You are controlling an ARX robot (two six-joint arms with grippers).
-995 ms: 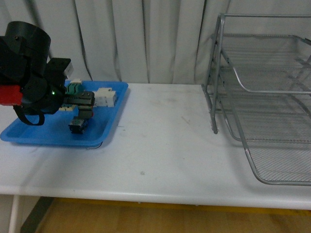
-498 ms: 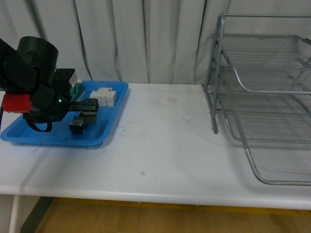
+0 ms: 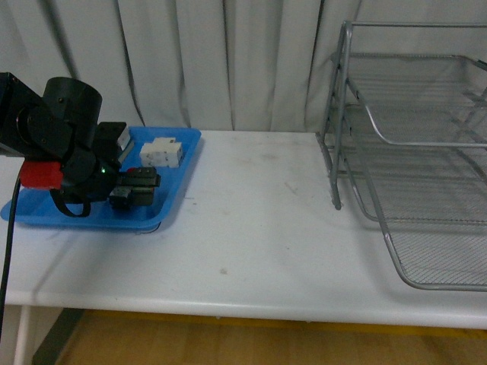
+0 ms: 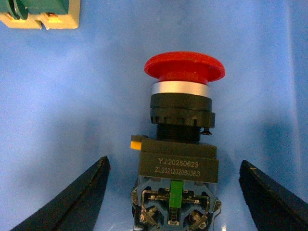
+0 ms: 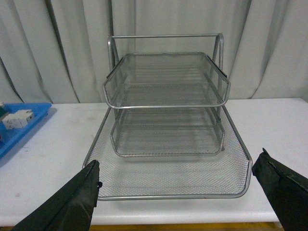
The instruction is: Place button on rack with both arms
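Observation:
The button [image 4: 180, 144] lies on its side in the blue tray [image 4: 72, 96], red mushroom cap pointing away from the wrist, black-and-blue body toward it. My left gripper [image 4: 173, 162] is open, one finger on each side of the button's body, not touching it. In the front view the left gripper [image 3: 135, 188] is low over the tray at the dark button [image 3: 120, 200]. The silver three-tier wire rack [image 3: 335, 152] stands at the right. My right gripper [image 5: 178, 161] is open and empty, facing the rack's [image 5: 166, 103] open front; it is out of the front view.
A white block [image 3: 161, 152] lies at the blue tray's [image 3: 179, 186] far side. A green switch block [image 4: 41, 12] lies beyond the button. The bulky left arm [image 3: 65, 133] hides the tray's left part. White curtains hang behind the table [image 3: 259, 220].
My left arm has come down into the tray. Its open gripper now sits low around the button. The rack has not moved.

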